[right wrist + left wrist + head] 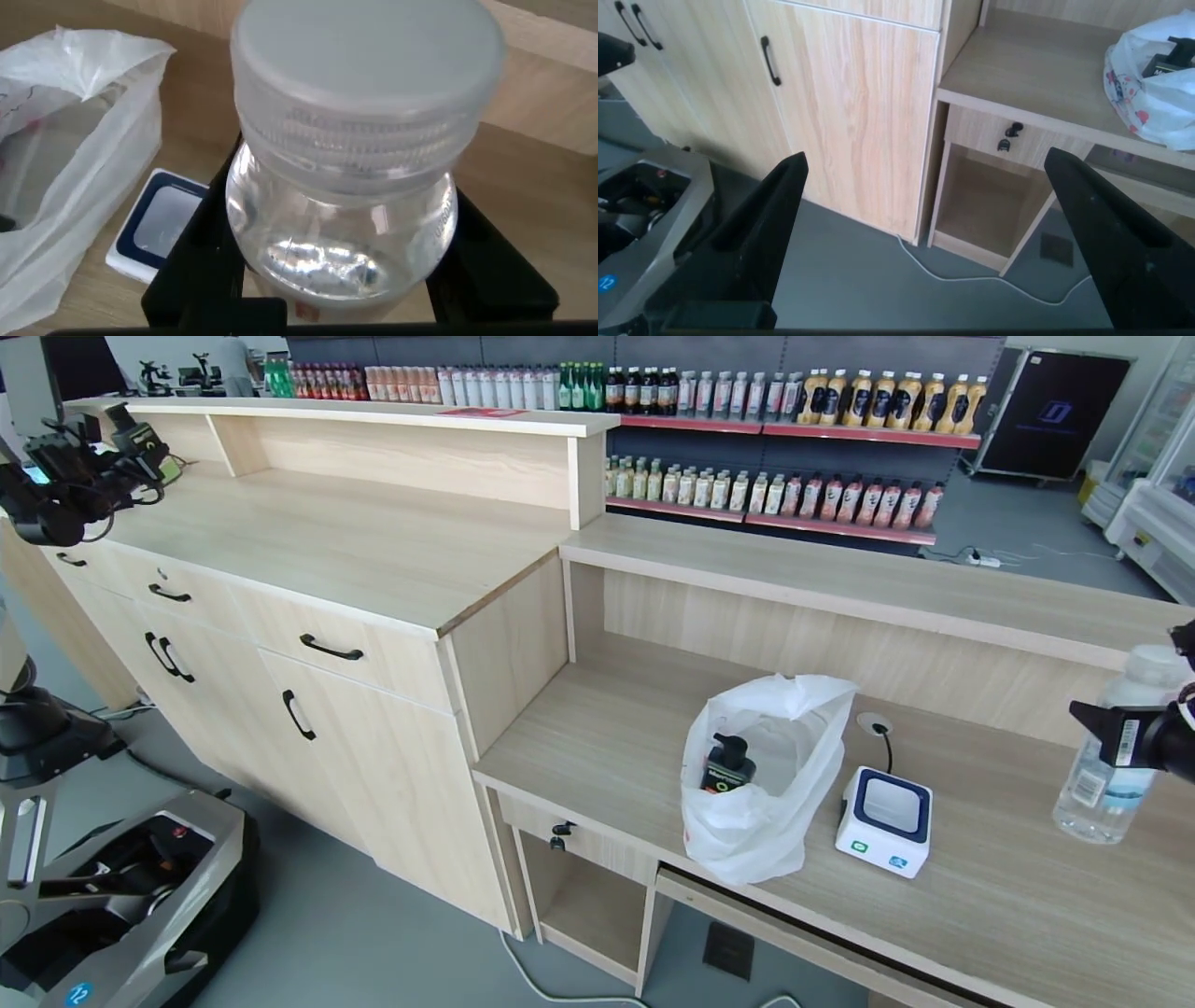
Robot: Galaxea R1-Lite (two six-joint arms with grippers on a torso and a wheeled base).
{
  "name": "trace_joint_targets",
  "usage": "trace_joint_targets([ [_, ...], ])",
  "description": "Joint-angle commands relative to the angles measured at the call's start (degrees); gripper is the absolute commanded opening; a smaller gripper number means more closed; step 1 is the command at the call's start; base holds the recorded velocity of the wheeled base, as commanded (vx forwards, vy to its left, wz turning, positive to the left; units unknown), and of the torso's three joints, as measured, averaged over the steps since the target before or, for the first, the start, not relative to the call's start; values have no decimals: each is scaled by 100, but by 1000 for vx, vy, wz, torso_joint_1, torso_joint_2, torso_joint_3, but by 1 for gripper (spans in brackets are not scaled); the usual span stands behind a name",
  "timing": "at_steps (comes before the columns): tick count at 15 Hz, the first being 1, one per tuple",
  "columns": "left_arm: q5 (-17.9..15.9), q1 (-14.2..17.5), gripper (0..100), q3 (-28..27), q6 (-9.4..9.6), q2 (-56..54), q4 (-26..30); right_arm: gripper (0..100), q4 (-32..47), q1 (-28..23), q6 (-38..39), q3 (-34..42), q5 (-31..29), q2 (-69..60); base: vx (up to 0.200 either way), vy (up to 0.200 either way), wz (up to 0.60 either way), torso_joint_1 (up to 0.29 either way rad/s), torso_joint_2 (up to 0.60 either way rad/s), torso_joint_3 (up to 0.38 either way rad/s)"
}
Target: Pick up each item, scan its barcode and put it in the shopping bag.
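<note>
Right gripper (pixel 1116 735) clasps clear ribbed-cap bottle (pixel 360 112); crinkled white bag (pixel 775 803) near

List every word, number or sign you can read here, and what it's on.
Water bottle label: too small to read.
Black bottle in the bag: label blurred.
Scanner: two small icons, no readable words.
Shelf bottles: labels too small.
Blue badge on the robot base: "12".
</note>
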Motion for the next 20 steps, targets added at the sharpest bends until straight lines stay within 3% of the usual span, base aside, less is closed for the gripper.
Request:
trace_joint_targets([
  [1, -2, -2, 100, 0, -2, -2, 0, 0, -148, 3, 216, 86, -5, -499, 0, 0, 600, 2, 2, 2],
  [6, -2, -2, 100, 0, -2, -2, 0, 0, -420, 688, 612, -494, -40, 134, 0, 0, 600, 2, 4, 3],
  [8, -2, -2, 100, 0, -2, -2, 0, 0, -1158, 961, 682, -696, -14, 864, 0, 0, 600, 5, 5, 0],
  [13, -2, -2, 100, 0, -2, -2, 0, 0, -2222, 987, 691, -1382, 118, 2674, 0, 0, 0, 0, 0, 0],
  [20, -2, -2, 100, 0, -2, -2, 0, 0, -2231, 970, 805, -2480, 118, 3773, 0, 0, 0, 0, 0, 0],
])
